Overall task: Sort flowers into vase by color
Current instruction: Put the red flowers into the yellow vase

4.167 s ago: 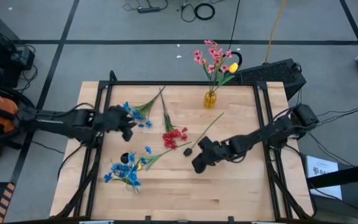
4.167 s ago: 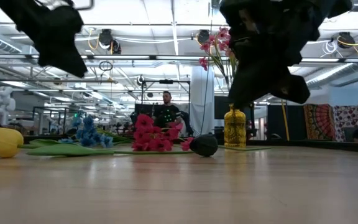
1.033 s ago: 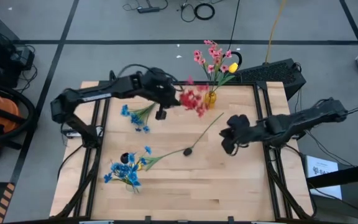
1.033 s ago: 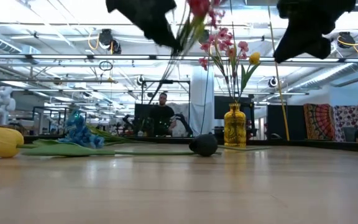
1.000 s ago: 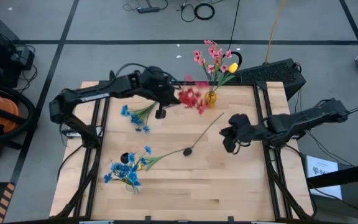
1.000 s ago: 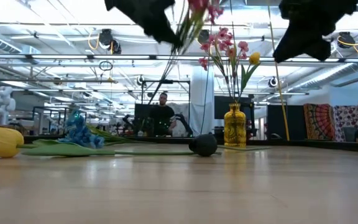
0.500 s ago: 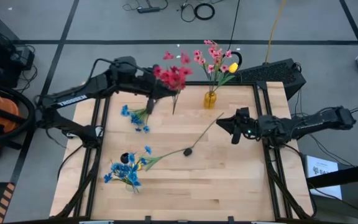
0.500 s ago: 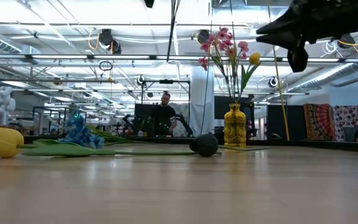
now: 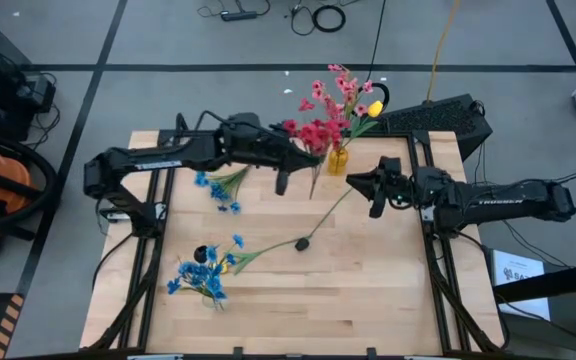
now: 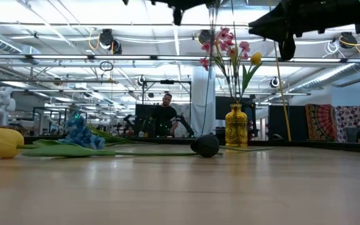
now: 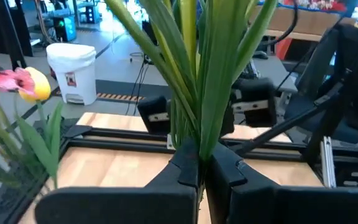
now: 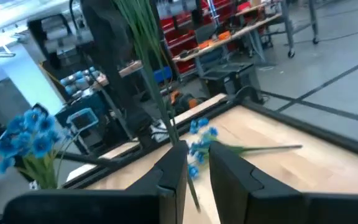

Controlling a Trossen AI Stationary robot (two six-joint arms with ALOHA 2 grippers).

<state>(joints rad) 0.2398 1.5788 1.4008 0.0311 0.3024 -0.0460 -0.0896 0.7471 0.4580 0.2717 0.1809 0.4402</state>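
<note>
1. The left gripper (image 9: 290,158) is clamped on the stems of the red flowers (image 9: 313,136), carried in the air just beside the yellow vase (image 9: 338,160) at the far edge of the table (image 9: 368,300); the left wrist view shows its fingers (image 11: 188,165) pinched together on the green stalks; held upright like this, the stems look ready to drop into the vase, though its mouth is not yet reached
2. The vase already holds pink flowers (image 9: 343,90) and a yellow bud (image 9: 375,108); red joining pink would fit a warm-colour group, I judge
3. The right gripper (image 9: 360,184) hovers near the vase on its other side; its fingers (image 12: 169,168) stand slightly apart, and a thin green stem seems to run between them, but I cannot tell whether it is gripped
4. Still lying on the table: a dark-headed flower (image 9: 303,243) mid-table, one blue sprig (image 9: 218,185) under the left arm, another blue bunch (image 9: 200,275) near the front left
5. Writing: white lettering on both forearms, too small to read surely
</note>
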